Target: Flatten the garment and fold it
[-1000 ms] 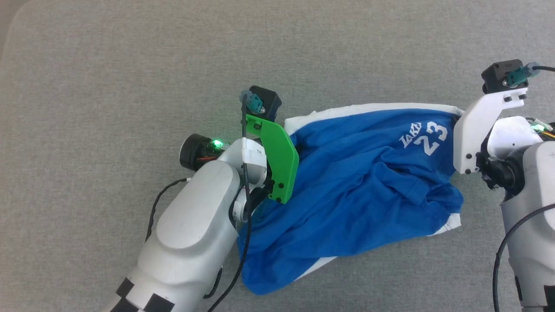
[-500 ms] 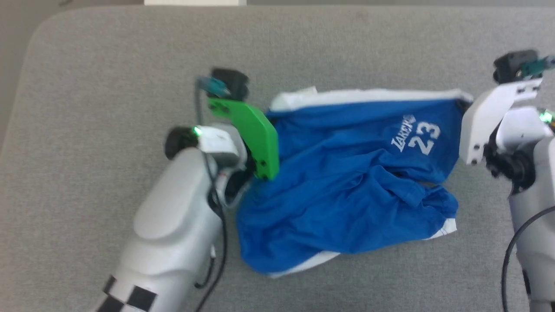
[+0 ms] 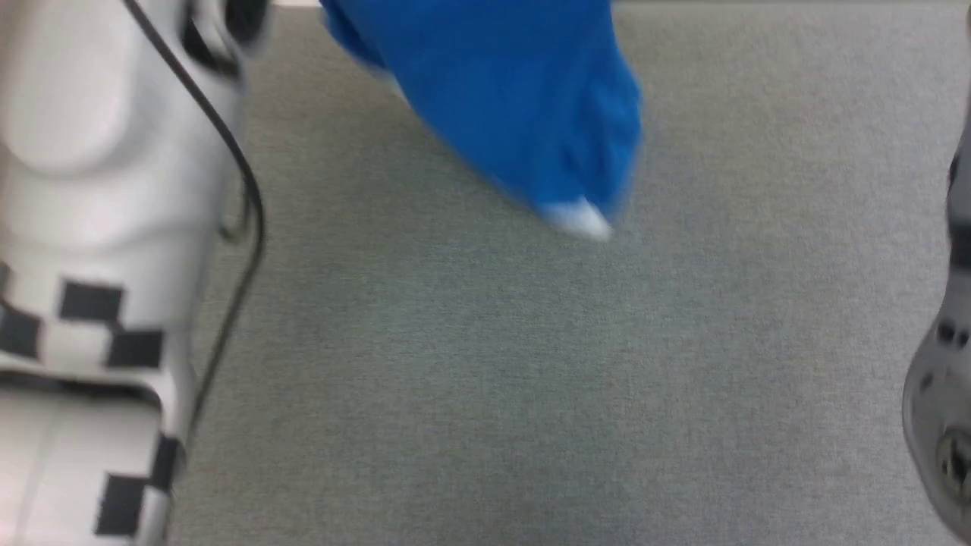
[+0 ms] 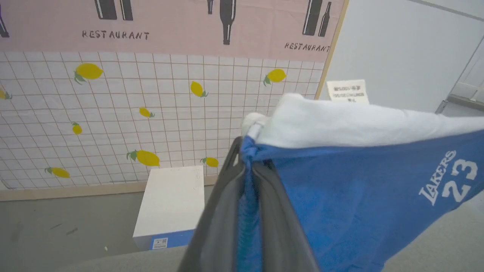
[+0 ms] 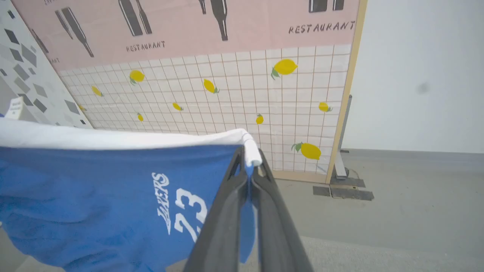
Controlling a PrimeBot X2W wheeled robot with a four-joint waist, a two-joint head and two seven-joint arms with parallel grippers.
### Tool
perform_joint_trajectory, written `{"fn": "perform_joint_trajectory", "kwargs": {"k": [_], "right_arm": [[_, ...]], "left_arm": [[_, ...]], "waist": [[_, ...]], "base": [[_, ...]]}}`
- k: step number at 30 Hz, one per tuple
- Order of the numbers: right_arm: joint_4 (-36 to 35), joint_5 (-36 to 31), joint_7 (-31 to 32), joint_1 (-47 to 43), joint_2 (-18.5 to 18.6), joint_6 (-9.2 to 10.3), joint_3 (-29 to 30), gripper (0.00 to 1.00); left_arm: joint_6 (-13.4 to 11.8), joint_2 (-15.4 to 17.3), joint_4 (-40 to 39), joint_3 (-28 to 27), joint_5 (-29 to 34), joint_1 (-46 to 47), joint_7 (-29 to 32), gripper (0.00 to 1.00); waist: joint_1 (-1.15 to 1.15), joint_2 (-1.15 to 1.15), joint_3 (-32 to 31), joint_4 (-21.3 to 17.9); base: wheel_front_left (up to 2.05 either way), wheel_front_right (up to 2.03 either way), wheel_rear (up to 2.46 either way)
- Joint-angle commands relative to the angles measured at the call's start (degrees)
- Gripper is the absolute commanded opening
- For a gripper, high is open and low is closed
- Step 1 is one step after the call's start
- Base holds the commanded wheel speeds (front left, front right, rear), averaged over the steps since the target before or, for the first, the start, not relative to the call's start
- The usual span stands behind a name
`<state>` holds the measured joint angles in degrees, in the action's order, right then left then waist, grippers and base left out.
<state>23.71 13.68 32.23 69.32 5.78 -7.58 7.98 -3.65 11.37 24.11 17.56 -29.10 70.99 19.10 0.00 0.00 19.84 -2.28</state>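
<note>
The garment point(image 3: 516, 98) is bright blue with a white band and hangs above the grey table point(image 3: 531, 379), blurred, with a white tip at its lowest point. In the left wrist view my left gripper point(image 4: 247, 145) is shut on one top corner of the garment point(image 4: 340, 196), where blue cloth bunches between the dark fingers. My right gripper point(image 5: 247, 155) is shut on the other top corner of the garment point(image 5: 94, 189). The white band stretches taut between the two grips, and white "LAKERS 23" lettering point(image 5: 181, 211) shows below it.
My pale left forearm point(image 3: 91, 152) stands at the left of the head view, and part of my right arm point(image 3: 941, 379) at its right edge. Beyond the table are a lemon-patterned wall panel point(image 4: 113, 113), a white box point(image 4: 170, 200) on the floor and a plain white wall point(image 5: 416, 75).
The left gripper has shut on the garment's corner. Both arms have raised the garment off the table, stretched between them. The head view has shifted, so the camera has moved.
</note>
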Motion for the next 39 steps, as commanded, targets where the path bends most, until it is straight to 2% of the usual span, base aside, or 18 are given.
{"fn": "perform_joint_trajectory", "kwargs": {"k": [1,5,9,13,19,25,30,34,39], "right_arm": [[1.18,-0.57,-2.18,3.43,-0.52,0.09,1.47,0.00],[3.96,-2.04,-9.43,10.52,-1.91,0.09,4.32,0.00],[6.77,-3.64,-14.49,13.65,-2.44,0.09,4.22,0.00],[9.27,-2.94,-16.74,13.91,-2.66,0.09,2.45,0.00],[10.78,2.80,-17.49,9.00,-2.71,0.09,-3.27,0.00],[5.67,10.43,-17.26,-2.96,0.94,0.09,-10.03,0.00],[-1.96,17.89,-15.39,-17.27,4.06,0.09,-12.39,0.00],[-9.37,22.89,-11.72,-30.72,5.68,0.09,-12.12,0.00],[-17.06,26.67,-6.15,-47.23,5.78,0.09,-7.87,0.00]], "left_arm": [[0.24,0.55,1.37,-0.51,1.19,3.45,-2.56,0.00],[0.35,0.42,4.83,-1.35,3.06,9.93,-10.15,0.00],[1.30,0.17,8.94,-0.41,4.80,13.06,-15.47,0.00],[2.65,-0.49,12.82,0.37,5.13,12.69,-19.97,0.00],[6.12,-2.17,17.10,0.87,3.12,7.17,-25.82,0.00],[8.70,-3.81,17.11,1.66,0.57,-3.65,-30.90,0.00],[9.67,-4.41,12.60,2.71,-0.90,-16.01,-33.05,0.00],[9.34,-4.77,6.12,2.62,-1.15,-28.05,-33.88,0.00],[7.70,-5.31,-2.39,3.03,-0.16,-43.60,-34.06,0.00]], "waist": [[0.00,0.00,2.29,-1.46],[0.00,0.00,4.46,-2.10],[0.00,0.00,6.11,-2.37],[0.00,0.00,7.73,-2.43],[0.00,0.00,7.91,-1.99],[0.00,0.00,4.64,-0.91],[0.00,0.00,-0.41,0.02],[0.00,0.00,-4.70,0.73],[0.00,0.00,-8.49,1.46]], "base": [[0.00,0.00,0.00],[0.00,0.00,0.00],[0.00,0.00,0.00],[0.00,0.00,0.00],[0.00,0.00,0.00],[0.00,0.00,0.00],[0.00,0.00,0.00],[0.00,0.00,0.00],[0.00,0.00,0.00]]}}
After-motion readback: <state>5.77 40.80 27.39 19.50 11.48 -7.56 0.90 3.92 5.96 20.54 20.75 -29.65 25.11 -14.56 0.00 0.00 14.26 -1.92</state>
